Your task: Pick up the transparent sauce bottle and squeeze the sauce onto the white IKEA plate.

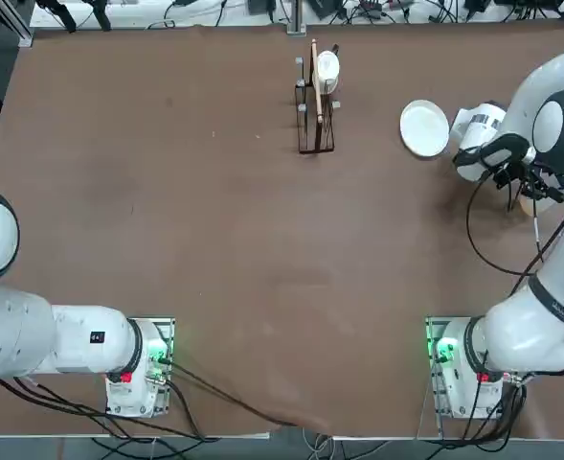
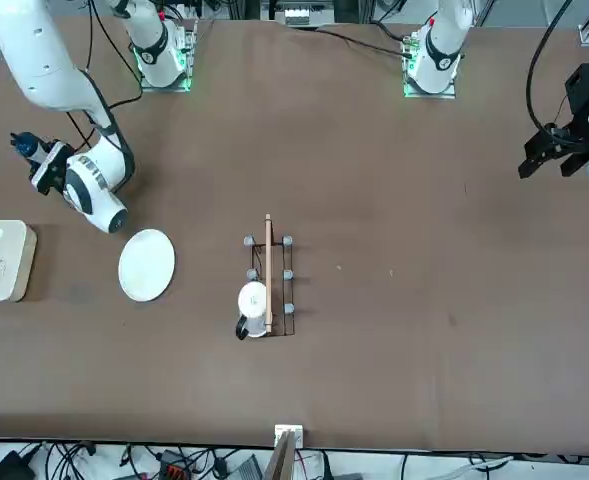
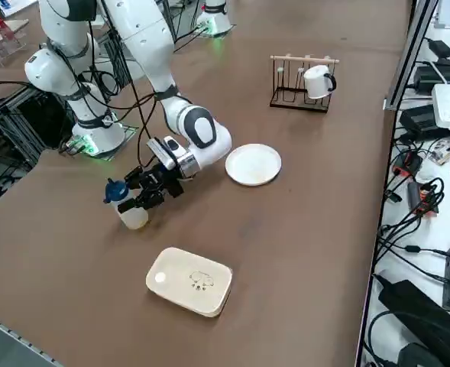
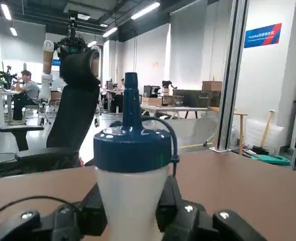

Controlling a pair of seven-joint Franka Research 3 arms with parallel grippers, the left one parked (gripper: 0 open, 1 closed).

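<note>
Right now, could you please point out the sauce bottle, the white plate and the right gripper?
transparent sauce bottle [image 3: 132, 215]: right side view, pale body.
white IKEA plate [image 3: 253, 164]: right side view, centre.
right gripper [image 3: 138, 200]: right side view, between fingertips, at the bottle.

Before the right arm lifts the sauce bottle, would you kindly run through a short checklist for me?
1. Right gripper fingers on either side of the transparent sauce bottle: ok.
2. Fingers closed firmly on the bottle: cannot tell.
3. Bottle upright on the table, blue cap on: ok.
4. White IKEA plate bare: ok.
5. Table between bottle and plate free of objects: ok.
6. White container away from that path: ok.
</note>
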